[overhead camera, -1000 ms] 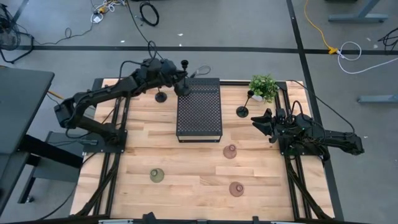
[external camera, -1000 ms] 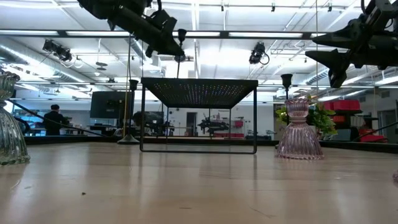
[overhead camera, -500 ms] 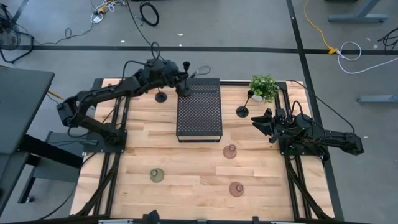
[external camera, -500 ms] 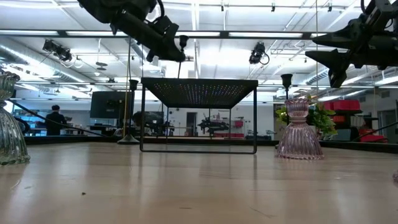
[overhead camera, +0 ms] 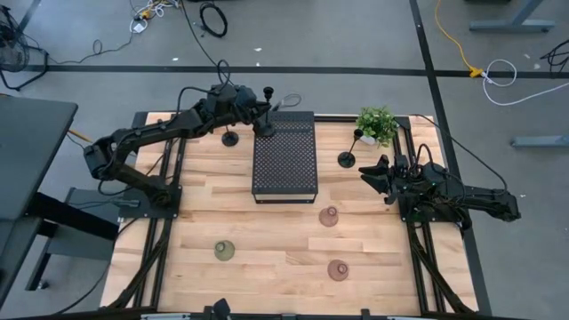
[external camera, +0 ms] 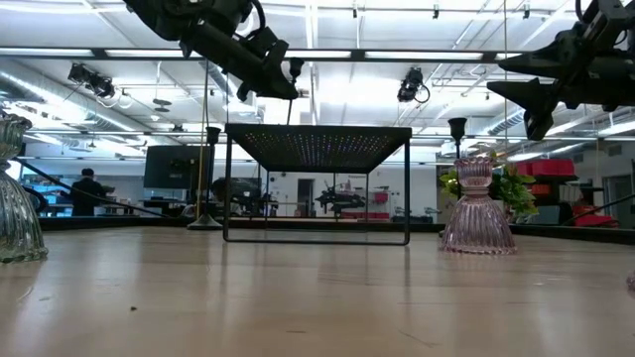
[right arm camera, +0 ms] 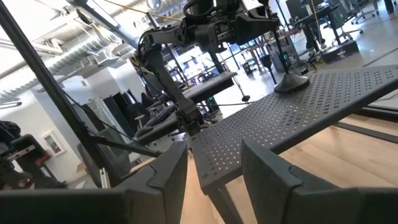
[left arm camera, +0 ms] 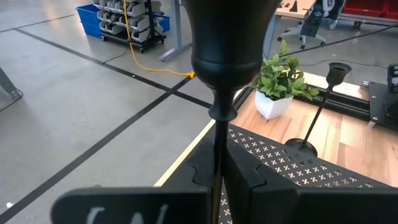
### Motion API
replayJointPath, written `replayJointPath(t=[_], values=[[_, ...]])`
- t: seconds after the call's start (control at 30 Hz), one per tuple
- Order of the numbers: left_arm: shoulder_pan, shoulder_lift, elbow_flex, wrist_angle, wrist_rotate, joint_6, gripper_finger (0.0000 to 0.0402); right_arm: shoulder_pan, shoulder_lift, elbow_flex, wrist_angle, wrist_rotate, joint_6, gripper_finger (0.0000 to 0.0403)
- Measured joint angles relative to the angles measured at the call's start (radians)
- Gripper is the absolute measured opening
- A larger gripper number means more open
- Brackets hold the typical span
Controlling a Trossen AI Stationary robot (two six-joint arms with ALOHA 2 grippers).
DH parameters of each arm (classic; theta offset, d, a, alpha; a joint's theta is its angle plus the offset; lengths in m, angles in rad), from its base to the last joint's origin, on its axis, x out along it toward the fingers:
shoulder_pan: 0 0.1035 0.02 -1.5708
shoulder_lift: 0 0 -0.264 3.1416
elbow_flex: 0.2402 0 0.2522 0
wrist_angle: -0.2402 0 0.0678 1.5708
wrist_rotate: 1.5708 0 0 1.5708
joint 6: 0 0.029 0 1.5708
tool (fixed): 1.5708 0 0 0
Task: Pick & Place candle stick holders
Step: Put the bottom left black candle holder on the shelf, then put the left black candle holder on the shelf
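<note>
A black holder (overhead camera: 266,108) is pinched by its thin stem in the left fingers (left arm camera: 217,168), its base resting on or just above the far left corner of the perforated block (overhead camera: 284,156); which cannot be told; the stem should be kept upright and released only once the base sits flat, clear of the edge; the right gripper (overhead camera: 372,173) waits with fingers part spread, holding nothing, near another black holder (overhead camera: 348,153) on the surface (overhead camera: 276,249); a third (overhead camera: 229,136) stands beside the block.
</note>
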Motion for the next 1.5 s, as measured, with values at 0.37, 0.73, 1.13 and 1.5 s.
replayJointPath(t=[0.37, 0.73, 1.13, 1.5], values=[[0.000, -0.001, 0.000, -0.008, 0.000, -0.019, 0.0031, 0.000, 0.000, 0.000, -0.004, 0.000, -0.001, 0.0150], [-0.001, -0.002, -0.001, -0.021, -0.011, -0.018, 0.0084, 0.000, 0.000, 0.000, -0.004, 0.000, -0.002, 0.0150], [-0.001, -0.131, -0.001, -0.187, -0.010, 0.063, 0.0198, 0.000, 0.000, 0.000, -0.020, 0.000, 0.000, 0.0150], [-0.003, -0.234, -0.017, -0.718, -0.122, 0.053, 0.0200, 0.000, 0.000, 0.000, -0.020, 0.000, -0.001, 0.0150]])
